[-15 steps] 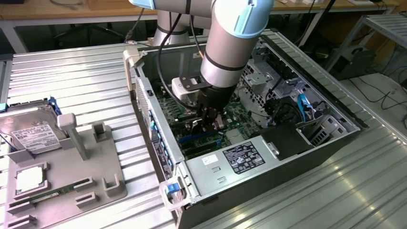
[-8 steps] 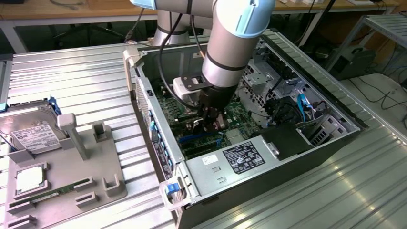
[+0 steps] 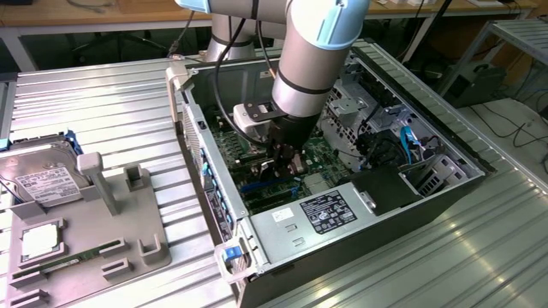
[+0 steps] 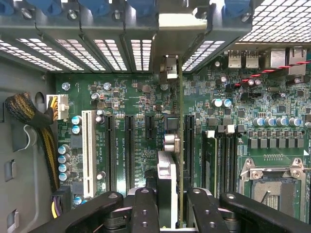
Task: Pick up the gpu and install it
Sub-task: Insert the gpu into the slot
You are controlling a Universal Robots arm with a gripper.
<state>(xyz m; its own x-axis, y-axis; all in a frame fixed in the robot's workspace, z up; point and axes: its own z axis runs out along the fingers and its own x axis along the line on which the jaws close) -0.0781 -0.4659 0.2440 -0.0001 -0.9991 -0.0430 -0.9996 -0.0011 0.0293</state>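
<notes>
I've got the gripper (image 4: 167, 204) clamped on the thin black gpu card (image 4: 181, 145), standing edge-on over the green motherboard (image 4: 146, 145) inside the open computer case (image 3: 256, 244).

- The exterior view looks down at a slant from high above and some way off onto the open black computer case (image 3: 445, 138) lying on the ribbed metal bench (image 3: 102, 109).
- The wrist view sits close inside that case, facing straight at the green motherboard (image 4: 146, 104), looking past the black pincer (image 4: 167, 206).
- Both views share the motherboard and its expansion slots inside the case.
</notes>
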